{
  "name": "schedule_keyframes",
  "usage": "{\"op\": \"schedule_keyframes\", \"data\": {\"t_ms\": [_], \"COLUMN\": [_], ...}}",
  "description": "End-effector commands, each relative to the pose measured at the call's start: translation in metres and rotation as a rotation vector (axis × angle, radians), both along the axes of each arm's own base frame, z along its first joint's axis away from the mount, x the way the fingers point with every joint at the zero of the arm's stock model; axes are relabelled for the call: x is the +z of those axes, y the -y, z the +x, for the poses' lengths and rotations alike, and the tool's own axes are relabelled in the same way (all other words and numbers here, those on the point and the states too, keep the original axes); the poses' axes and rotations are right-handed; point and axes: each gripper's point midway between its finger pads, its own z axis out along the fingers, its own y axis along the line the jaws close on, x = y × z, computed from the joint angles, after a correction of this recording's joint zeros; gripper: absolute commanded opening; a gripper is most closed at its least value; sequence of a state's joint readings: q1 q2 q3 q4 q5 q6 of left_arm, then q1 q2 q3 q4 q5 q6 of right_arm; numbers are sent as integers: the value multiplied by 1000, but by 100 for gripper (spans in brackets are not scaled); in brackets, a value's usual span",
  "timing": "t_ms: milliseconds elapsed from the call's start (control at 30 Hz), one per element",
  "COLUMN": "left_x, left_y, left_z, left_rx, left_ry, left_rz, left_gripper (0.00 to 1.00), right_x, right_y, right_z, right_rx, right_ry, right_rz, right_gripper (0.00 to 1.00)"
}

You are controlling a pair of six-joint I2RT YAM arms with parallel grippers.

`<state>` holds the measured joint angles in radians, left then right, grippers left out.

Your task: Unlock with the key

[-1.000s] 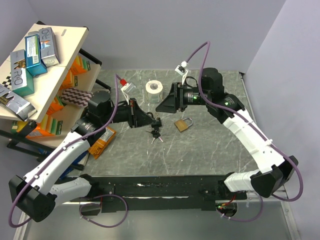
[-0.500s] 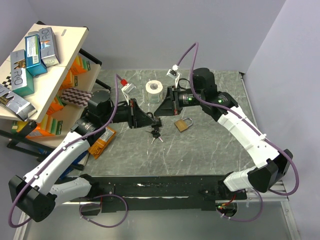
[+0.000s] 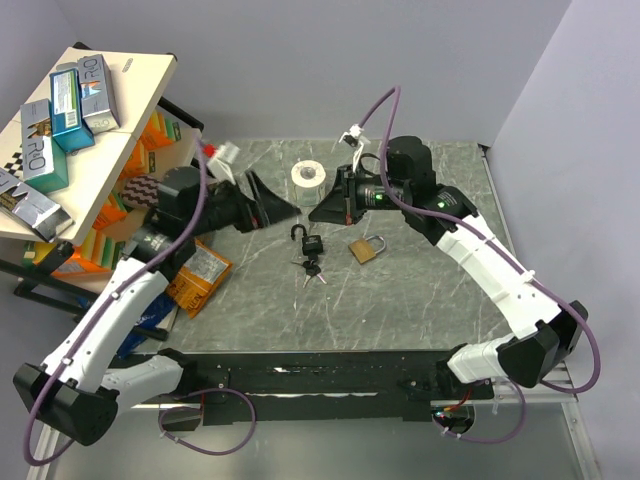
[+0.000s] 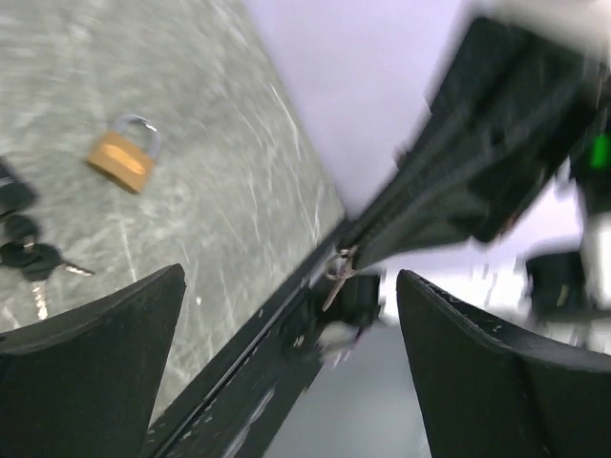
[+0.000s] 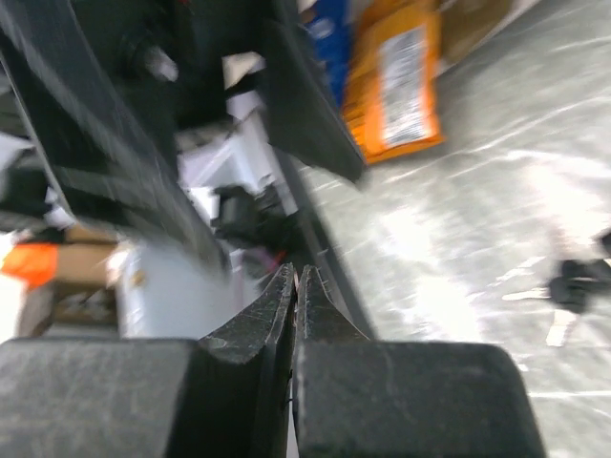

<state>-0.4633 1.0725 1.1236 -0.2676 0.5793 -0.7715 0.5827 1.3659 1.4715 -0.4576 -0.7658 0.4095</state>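
Grey marbled tabletop (image 3: 420, 300) carries several things I can see. Nearest me, the small bunch of silver-bladed keys with black plastic heads (image 3: 312, 268) lies flat near the middle, gripped by nothing. Left of it sits an orange foil snack packet (image 3: 200, 277). Just beyond the keys is a small black padlock (image 3: 311, 241); I cannot tell whether they touch. Right of that lies a brass padlock with a silver shackle (image 3: 365, 249). Farther back, my left gripper (image 3: 272, 200) hangs above the table, jaws spread wide and empty. My right gripper (image 3: 318, 213) faces it, jaws pressed together on something small and thin. Farthest stands a white tape roll (image 3: 309, 176).
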Motion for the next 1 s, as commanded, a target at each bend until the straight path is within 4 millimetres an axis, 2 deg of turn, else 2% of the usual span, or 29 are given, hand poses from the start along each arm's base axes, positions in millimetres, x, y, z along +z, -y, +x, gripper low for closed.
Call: {"op": "schedule_keyframes", "data": {"t_ms": [0,100,133,167,267,367,633,800,967], "left_x": [13,2,-6,-16,-30,-28,-27,-21,-26], "left_y": [-35,-37,-36,-34,-27,-24,-27,-31,-31], "left_z": [25,23,21,16,8,1,-7,-11,-24], "left_rx": [243,259,256,238,211,191,220,256,239], "left_ry": [-235,-432,-500,-566,-708,-800,-885,-974,-1066], "left_rz": [-88,-144,-152,-160,-216,-291,-364,-498,-533], "left_gripper": [97,99,99,99,97,96,97,97,98], "right_x": [36,46,47,51,50,47,33,28,26], "right_y": [10,4,-5,-4,-12,-16,-22,-29,-40], "right_z": [21,25,16,23,16,7,-20,-34,-41], "right_rx": [-136,-157,-134,-173,-162,-128,-77,-46,-10], "right_ry": [272,416,454,496,593,652,698,754,860], "right_rz": [12,-47,-64,-95,-131,-127,-114,-123,-144], "right_gripper": [0,0,0,0,0,0,0,0,0]}}
